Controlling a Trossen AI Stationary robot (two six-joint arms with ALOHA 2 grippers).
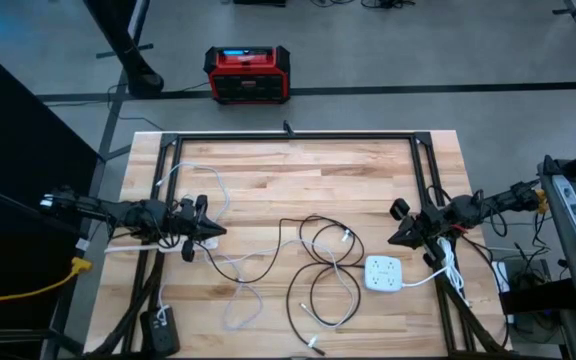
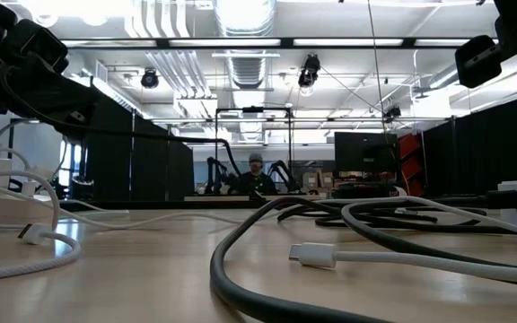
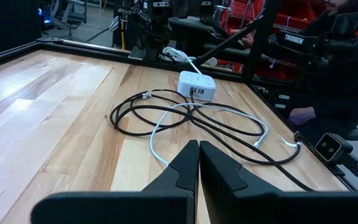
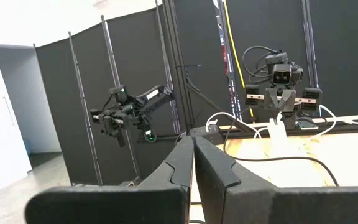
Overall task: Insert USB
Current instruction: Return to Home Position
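A white power hub (image 1: 383, 272) lies flat on the wooden table at the right; it also shows in the left wrist view (image 3: 196, 85). Black cable (image 1: 318, 262) lies coiled in loops at the table's middle, crossed by thin white cable (image 3: 166, 124). In the low view a white USB plug (image 2: 313, 256) rests on the tabletop at the end of its white cord. My left gripper (image 3: 199, 149) hangs shut above the table's left side (image 1: 213, 232), pointing toward the hub. My right gripper (image 4: 193, 144) hangs shut above the right side (image 1: 395, 238). Neither holds anything.
A small white block (image 4: 278, 134) with white cords (image 1: 193, 180) lies below the left gripper. More white cable (image 1: 240, 300) loops near the front edge. A black frame (image 1: 293, 137) borders the table's far edge and sides. A person (image 2: 256, 175) sits far behind the table.
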